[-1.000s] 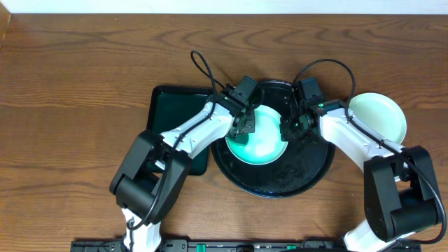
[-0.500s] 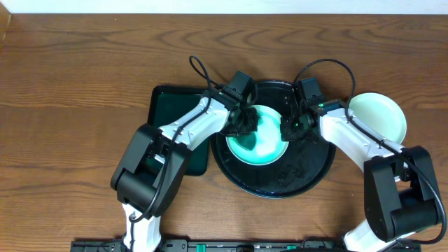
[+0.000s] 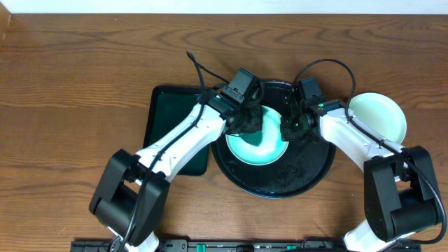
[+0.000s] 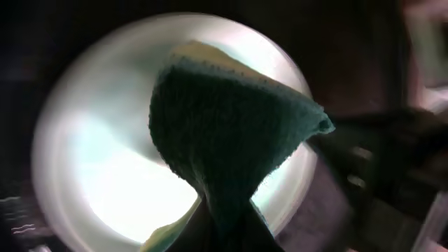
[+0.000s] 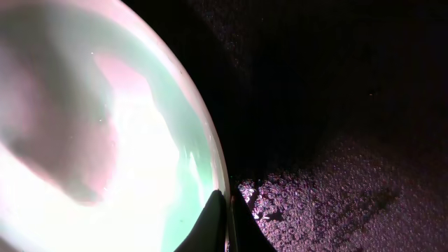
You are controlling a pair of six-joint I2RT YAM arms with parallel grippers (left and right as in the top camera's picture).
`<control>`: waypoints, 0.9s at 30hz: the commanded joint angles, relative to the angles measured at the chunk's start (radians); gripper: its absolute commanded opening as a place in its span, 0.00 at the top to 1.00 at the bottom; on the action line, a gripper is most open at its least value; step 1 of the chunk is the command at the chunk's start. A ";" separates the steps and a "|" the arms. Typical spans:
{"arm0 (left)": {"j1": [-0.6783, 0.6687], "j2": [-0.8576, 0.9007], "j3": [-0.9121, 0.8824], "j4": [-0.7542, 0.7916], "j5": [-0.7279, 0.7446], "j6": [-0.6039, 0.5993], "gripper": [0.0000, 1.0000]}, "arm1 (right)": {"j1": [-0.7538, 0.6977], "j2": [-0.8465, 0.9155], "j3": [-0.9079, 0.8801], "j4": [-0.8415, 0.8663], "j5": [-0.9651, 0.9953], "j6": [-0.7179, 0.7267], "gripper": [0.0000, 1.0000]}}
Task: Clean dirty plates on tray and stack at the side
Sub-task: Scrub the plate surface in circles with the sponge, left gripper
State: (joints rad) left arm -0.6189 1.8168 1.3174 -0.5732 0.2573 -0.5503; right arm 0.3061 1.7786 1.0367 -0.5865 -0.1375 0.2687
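A pale mint plate (image 3: pixel 262 148) lies on the left half of the round black tray (image 3: pixel 297 175). My left gripper (image 3: pixel 246 120) is over the plate's upper part, shut on a dark green cloth (image 4: pixel 224 133) that is held up above the plate (image 4: pixel 91 161). My right gripper (image 3: pixel 287 131) is shut on the plate's right rim. In the right wrist view its fingertips (image 5: pixel 225 210) pinch the thin rim, with the plate (image 5: pixel 105 140) to the left and the tray (image 5: pixel 336 140) to the right. A second plate (image 3: pixel 378 115) sits on the table right of the tray.
A dark green rectangular tray (image 3: pixel 171 119) lies just left of the black tray, partly under my left arm. Brown wooden table (image 3: pixel 70 84) stretches to the left and far side. Cables arch above both wrists.
My left gripper has swept the cloth up and to the right across the plate, and the left arm's elbow has swung left. The right gripper and the plate have stayed put.
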 commanded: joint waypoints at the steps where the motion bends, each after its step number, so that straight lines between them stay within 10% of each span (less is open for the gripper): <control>1: 0.004 0.024 -0.012 -0.025 -0.246 -0.001 0.93 | 0.023 -0.005 -0.005 0.002 -0.024 -0.016 0.99; 12: 0.004 0.156 -0.045 -0.025 -0.264 -0.001 0.92 | 0.023 -0.005 -0.005 0.002 -0.024 -0.016 0.99; 27: -0.007 0.195 -0.039 0.036 0.340 -0.002 0.92 | 0.023 -0.005 -0.005 0.005 -0.024 -0.015 0.99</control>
State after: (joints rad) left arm -0.5999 1.9739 1.2953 -0.5476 0.3431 -0.5499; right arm 0.3061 1.7786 1.0367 -0.5854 -0.1345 0.2668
